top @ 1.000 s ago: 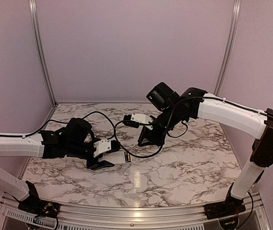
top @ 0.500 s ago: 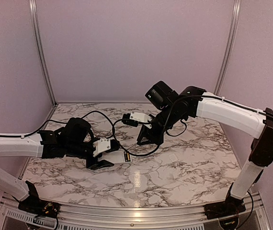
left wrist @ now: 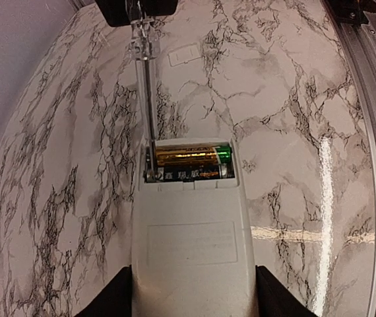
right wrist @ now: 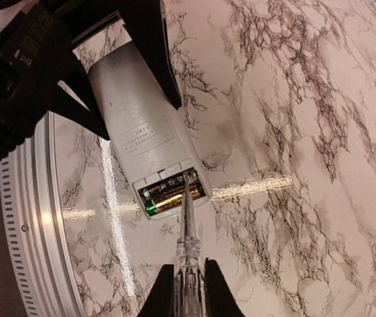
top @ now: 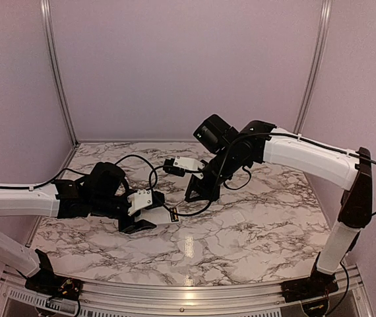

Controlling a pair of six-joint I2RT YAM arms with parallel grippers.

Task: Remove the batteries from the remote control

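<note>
My left gripper is shut on the white remote control, gripping its sides and holding it low over the marble table. The remote's battery recess is open, and two gold and dark batteries lie in it side by side. They also show in the right wrist view. My right gripper is shut on a slim clear-handled tool. The tool's tip sits in the recess at one end of the batteries. In the top view the right gripper hangs just right of the remote.
A small flat white cover plate lies on the table beyond the remote. Black cables loop between the two arms. The aluminium front rail runs along the table edge. Pink walls close in the back and sides.
My right arm has barely moved, and the tool tip is at the battery recess. The left arm and the remote have stayed still.
</note>
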